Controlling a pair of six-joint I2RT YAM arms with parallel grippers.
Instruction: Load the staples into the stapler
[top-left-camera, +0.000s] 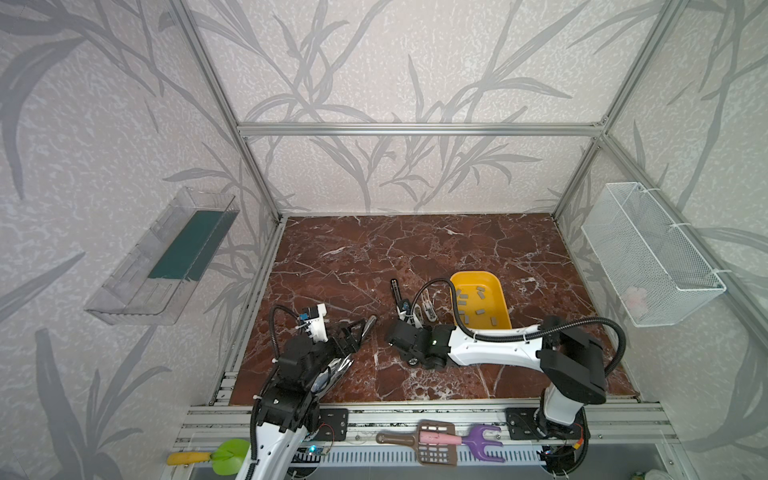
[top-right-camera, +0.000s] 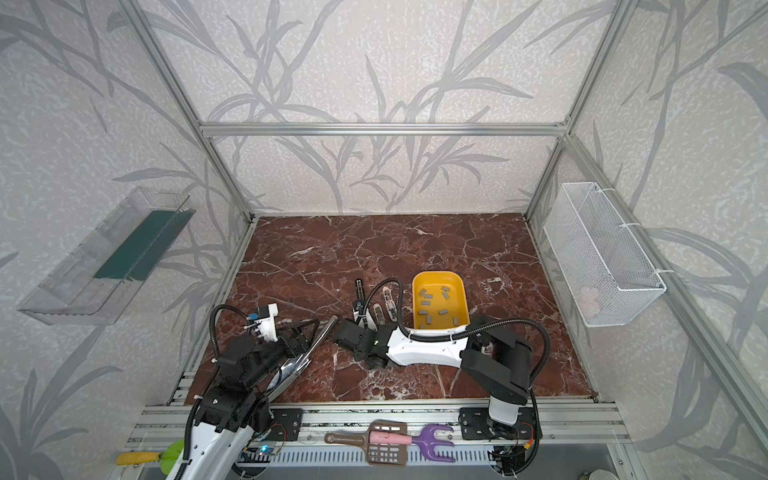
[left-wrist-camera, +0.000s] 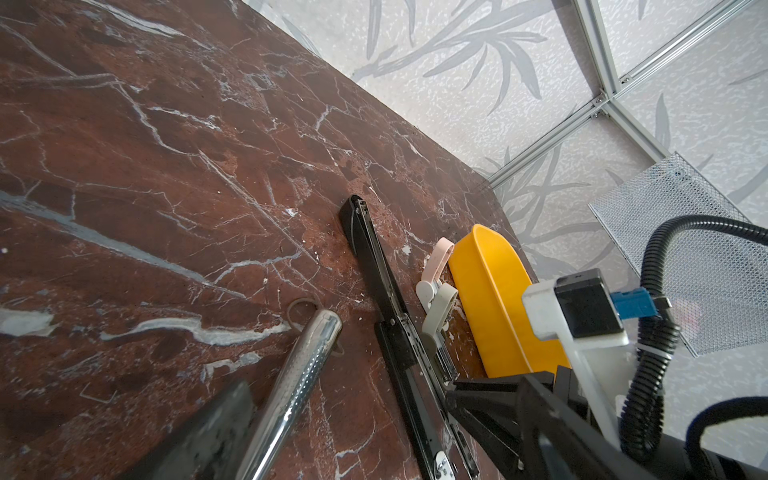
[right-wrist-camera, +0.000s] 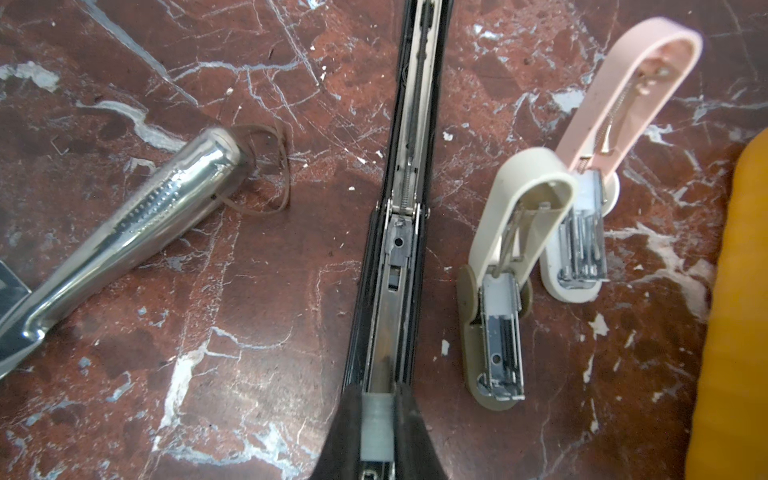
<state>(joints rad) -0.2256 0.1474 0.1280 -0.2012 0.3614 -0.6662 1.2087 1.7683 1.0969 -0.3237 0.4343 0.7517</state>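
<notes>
A long black stapler (right-wrist-camera: 399, 249) lies flat and opened on the marble, its metal channel bare; both top views show it (top-left-camera: 395, 291) (top-right-camera: 358, 293). My right gripper (right-wrist-camera: 376, 428) is shut on a small grey strip of staples (right-wrist-camera: 376, 415), held right over the near end of that channel. More staples (top-left-camera: 478, 309) (top-right-camera: 442, 311), several grey strips, lie in the yellow tray (top-left-camera: 473, 278) just right of the stapler. My left gripper (left-wrist-camera: 347, 390) (top-left-camera: 353, 332) stands open at the front left, with a chrome tool handle (left-wrist-camera: 299, 382) lying between its fingers, not gripped.
Two small opened staplers, beige (right-wrist-camera: 511, 249) and pink (right-wrist-camera: 623, 104), stand between the black stapler and the tray. A brown rubber band (right-wrist-camera: 282, 174) lies at the chrome handle's tip. A mesh basket (top-left-camera: 652, 257) and a clear bin (top-left-camera: 162, 257) hang on the side walls.
</notes>
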